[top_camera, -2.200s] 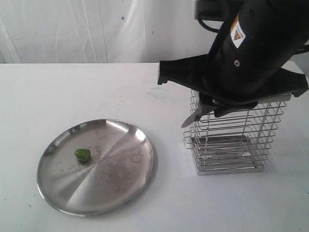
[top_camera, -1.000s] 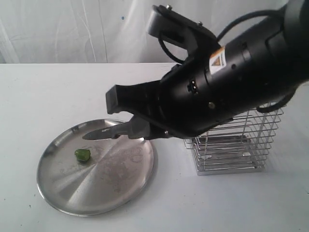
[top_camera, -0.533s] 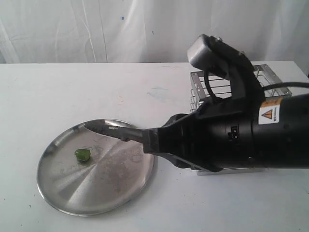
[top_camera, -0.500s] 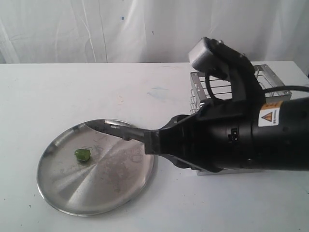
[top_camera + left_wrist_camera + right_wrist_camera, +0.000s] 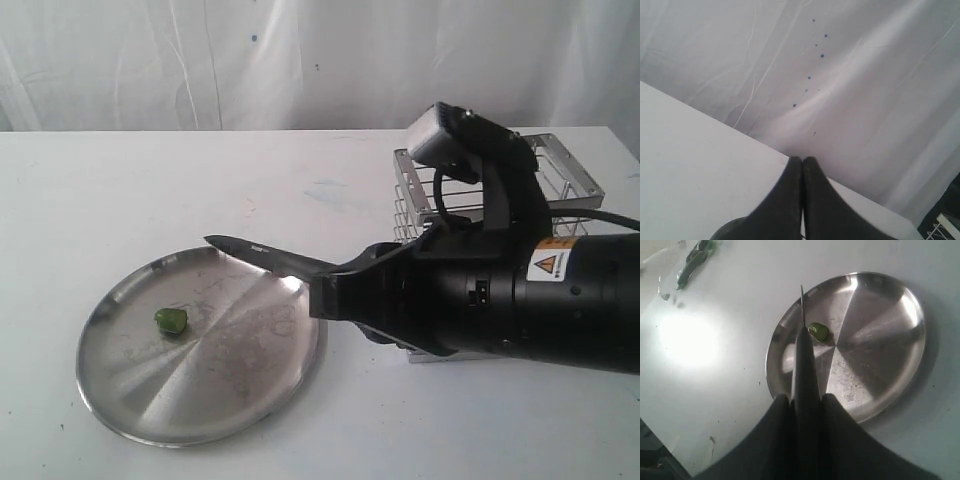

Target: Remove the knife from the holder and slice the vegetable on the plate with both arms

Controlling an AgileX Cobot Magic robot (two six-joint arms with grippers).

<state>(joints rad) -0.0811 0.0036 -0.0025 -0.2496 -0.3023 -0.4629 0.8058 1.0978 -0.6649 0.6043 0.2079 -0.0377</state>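
The steel plate point(image 5: 150, 390) lies at the front left with the small green vegetable point(image 5: 171, 320) on its left half. My right gripper point(image 5: 325, 295) is shut on the black knife point(image 5: 265, 258), held above the plate's far right rim with the tip pointing left. In the right wrist view the knife point(image 5: 805, 350) runs from my right gripper point(image 5: 806, 399) over the plate point(image 5: 880, 360), its tip beside the vegetable point(image 5: 819, 332). The wire holder point(image 5: 555, 175) stands behind the right arm, mostly hidden. My left gripper point(image 5: 802, 162) is shut on nothing, facing the backdrop; it is outside the exterior view.
A white curtain point(image 5: 200, 60) closes off the back of the white table point(image 5: 120, 190). In the right wrist view a green object point(image 5: 695, 260) lies on the table beyond the plate. The right arm's bulk point(image 5: 540, 300) covers the table's right side.
The right arm lifted the knife from the holder, swung left and levelled out over the plate. In the last half second the blade drew back a little to the right.
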